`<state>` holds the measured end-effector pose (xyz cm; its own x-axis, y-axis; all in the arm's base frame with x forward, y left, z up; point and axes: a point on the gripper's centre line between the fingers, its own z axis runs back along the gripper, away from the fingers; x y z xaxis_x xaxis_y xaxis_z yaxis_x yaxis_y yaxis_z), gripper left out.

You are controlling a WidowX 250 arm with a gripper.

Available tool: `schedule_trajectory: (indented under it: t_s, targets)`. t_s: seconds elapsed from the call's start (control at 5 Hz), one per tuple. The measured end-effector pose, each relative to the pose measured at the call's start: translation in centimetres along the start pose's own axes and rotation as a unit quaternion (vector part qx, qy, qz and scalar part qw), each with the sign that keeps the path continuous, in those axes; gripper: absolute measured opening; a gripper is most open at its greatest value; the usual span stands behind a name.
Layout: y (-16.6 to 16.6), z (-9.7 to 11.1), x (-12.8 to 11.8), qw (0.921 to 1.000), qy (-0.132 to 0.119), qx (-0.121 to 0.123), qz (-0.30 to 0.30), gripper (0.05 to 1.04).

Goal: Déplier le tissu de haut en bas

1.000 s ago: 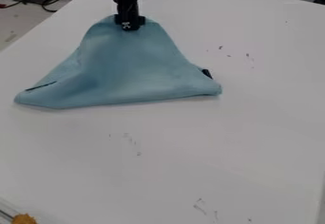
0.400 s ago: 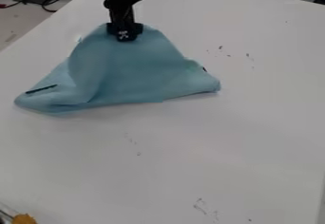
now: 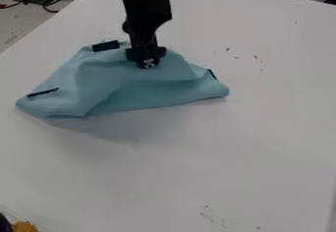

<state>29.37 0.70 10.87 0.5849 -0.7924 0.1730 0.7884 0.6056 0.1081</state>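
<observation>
My black gripper (image 3: 147, 63) hangs down from the top edge, over the upper middle of the light blue cloth (image 3: 105, 86). It is shut on the cloth's raised upper part, and the fabric bulges and folds beneath it. The cloth lies bunched on the white table, its left corner pointing to the lower left and its right corner ending near the middle of the view. Dark patches show at its left, upper left and right edges. The fabric between the fingers is partly hidden by the gripper.
The white table (image 3: 197, 162) spreads around the cloth, with small dark marks on its surface. An orange-yellow object (image 3: 25, 226) is at the lower left corner, beside a dark one. Black cables (image 3: 47, 0) lie beyond the table's edge at the upper left.
My gripper has come down and toward the camera, slightly rightward, with the cloth's top part. The cloth stands less tall, has more folds, and a dark patch has appeared at its upper left.
</observation>
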Motion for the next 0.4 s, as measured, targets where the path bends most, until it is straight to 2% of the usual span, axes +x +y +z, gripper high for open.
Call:
schedule_trajectory:
  t_s: [0.4]
  targets:
    - [-4.9,-1.3,-1.4,0.9989,-0.003,-0.019,0.042,0.086]
